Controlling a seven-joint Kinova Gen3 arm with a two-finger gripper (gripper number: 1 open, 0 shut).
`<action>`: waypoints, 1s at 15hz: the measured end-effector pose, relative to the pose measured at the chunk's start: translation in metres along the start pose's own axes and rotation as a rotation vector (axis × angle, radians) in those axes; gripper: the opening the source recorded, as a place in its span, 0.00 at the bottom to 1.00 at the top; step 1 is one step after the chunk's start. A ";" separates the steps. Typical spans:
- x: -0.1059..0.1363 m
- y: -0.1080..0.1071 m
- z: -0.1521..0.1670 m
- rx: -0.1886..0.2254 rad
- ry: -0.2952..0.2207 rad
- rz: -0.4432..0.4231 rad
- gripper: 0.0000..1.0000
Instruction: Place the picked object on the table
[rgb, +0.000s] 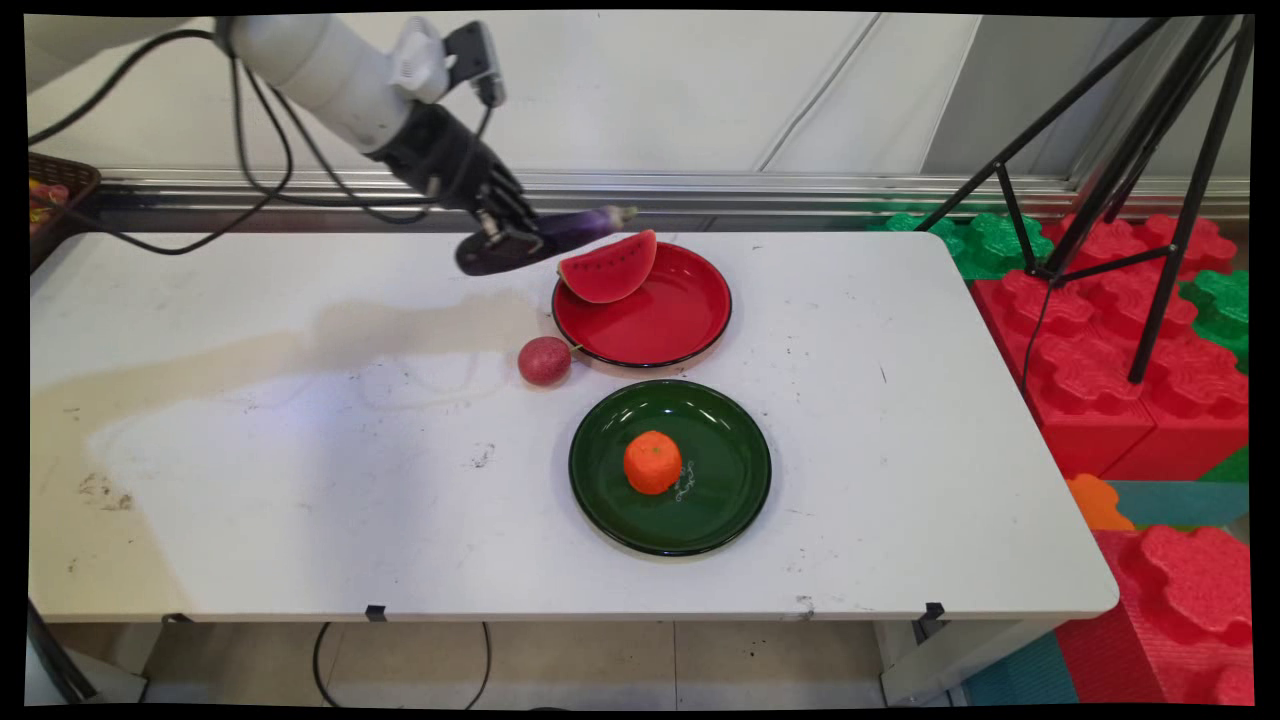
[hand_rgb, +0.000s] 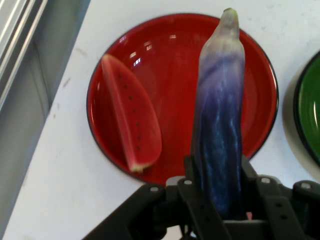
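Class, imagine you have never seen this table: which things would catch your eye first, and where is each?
The gripper holds a purple eggplant above the red plate, where a watermelon slice rests on the left rim. Nearer the camera, an orange sits in the middle of a green plate.

Melon (rgb: 608, 270) on plate (rgb: 670, 330); orange (rgb: 652, 462) front.

A long purple eggplant with a pale green stem tip (hand_rgb: 220, 130) is clamped between the black gripper's (hand_rgb: 218, 192) fingers (hand_rgb: 192, 185), held lengthwise above the glossy red round plate (hand_rgb: 175, 65), where a red watermelon slice (hand_rgb: 132, 120) lies near its rim.
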 end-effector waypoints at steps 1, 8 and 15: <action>-0.007 -0.001 -0.005 0.000 -0.009 0.002 0.00; -0.047 -0.006 -0.020 0.001 -0.090 0.026 0.00; -0.081 -0.015 0.014 -0.012 -0.163 -0.008 0.00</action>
